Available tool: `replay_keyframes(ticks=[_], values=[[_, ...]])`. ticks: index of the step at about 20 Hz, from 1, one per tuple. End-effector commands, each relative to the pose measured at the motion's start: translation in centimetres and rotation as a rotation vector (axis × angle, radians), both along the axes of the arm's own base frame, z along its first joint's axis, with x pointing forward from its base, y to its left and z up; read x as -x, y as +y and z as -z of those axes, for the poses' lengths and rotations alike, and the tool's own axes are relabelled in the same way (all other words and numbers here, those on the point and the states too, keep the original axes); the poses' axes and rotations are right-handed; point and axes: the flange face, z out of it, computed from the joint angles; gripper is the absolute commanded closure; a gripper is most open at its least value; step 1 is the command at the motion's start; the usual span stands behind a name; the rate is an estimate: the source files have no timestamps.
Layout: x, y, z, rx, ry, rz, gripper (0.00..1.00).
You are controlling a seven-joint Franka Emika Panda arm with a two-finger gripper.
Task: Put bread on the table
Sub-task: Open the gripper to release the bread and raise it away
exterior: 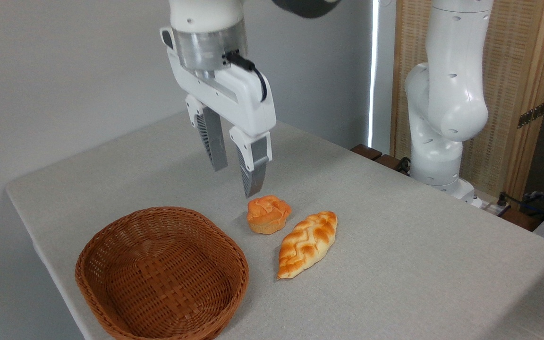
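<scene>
Basket holding nothing, bread on table, end effector spread, gripping nothing

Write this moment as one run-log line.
claw: open, empty, raised | golden braided bread loaf: on grey cloth table | brown wicker basket: empty

No legible text, label, brand or number anywhere.
</scene>
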Motion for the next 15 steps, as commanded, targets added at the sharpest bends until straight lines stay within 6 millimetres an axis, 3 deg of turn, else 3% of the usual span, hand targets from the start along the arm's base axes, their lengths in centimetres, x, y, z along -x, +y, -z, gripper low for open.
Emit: replay_keyframes(ticks=[1,15], values=[[-0.54,0.27,0.07,0.007,-0.002,0.001,0.00],[-1.04,0.83,-0.30,0.004,-0.045,-0.013,0.00]])
